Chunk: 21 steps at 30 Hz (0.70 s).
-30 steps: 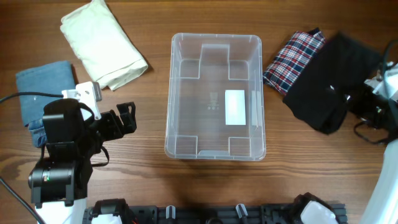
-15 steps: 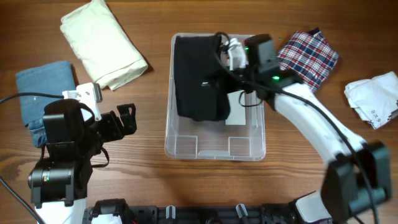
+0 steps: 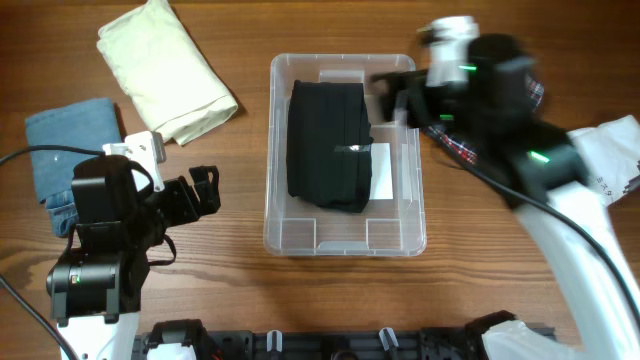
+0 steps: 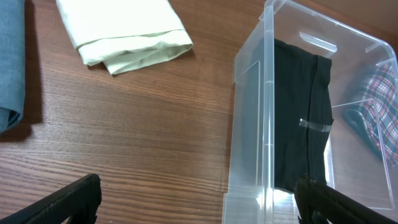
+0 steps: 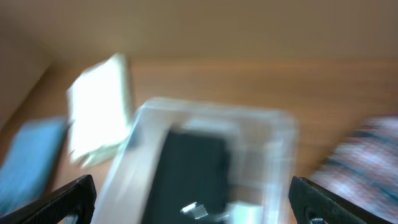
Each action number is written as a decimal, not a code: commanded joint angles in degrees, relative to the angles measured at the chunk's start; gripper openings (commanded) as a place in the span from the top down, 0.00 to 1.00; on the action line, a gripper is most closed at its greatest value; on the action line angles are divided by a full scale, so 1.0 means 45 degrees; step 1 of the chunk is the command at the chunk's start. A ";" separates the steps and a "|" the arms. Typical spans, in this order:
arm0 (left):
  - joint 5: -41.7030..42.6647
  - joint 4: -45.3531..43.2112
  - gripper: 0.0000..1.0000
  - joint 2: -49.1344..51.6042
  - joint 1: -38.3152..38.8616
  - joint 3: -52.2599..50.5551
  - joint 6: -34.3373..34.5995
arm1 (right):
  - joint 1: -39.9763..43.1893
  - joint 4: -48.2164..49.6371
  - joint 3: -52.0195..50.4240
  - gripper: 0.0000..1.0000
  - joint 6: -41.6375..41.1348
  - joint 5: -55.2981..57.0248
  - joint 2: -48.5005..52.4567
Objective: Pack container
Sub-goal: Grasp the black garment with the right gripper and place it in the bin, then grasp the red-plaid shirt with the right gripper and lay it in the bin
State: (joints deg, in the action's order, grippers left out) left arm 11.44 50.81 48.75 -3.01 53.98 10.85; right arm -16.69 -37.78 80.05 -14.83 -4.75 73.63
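The container (image 3: pixel 343 238), a clear plastic bin, stands mid-table with a folded black garment (image 3: pixel 328 145) lying in its left half. My right gripper (image 3: pixel 392 95) hovers, blurred, over the bin's far right corner. It is open and empty, and its wrist view looks down on the bin (image 5: pixel 140 146) and the black garment (image 5: pixel 193 168). My left gripper (image 3: pixel 205 190) rests open and empty to the left of the bin. Its wrist view shows the bin's near wall (image 4: pixel 249 124) and the black garment (image 4: pixel 301 112) behind it.
A cream folded cloth (image 3: pixel 165 70) lies at the back left and a blue denim piece (image 3: pixel 65 150) at the left edge. A plaid cloth (image 3: pixel 455 140) is partly under the right arm. A crumpled white item (image 3: pixel 612 150) lies at the far right.
The right arm brought the black garment from the right into the container, opened its jaws and let go, and has now pulled back toward the bin's right side. The left arm is unmoved.
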 commanded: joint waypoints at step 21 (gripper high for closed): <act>0.0214 0.0024 0.00 0.0005 0.0034 0.0272 0.0029 | 0.8378 0.1083 -0.0058 0.12 0.0952 -0.4969 1.1074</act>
State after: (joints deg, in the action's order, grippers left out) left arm 11.46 51.03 48.82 -3.01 53.98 10.85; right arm 22.41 -33.87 80.68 -11.86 -25.82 119.48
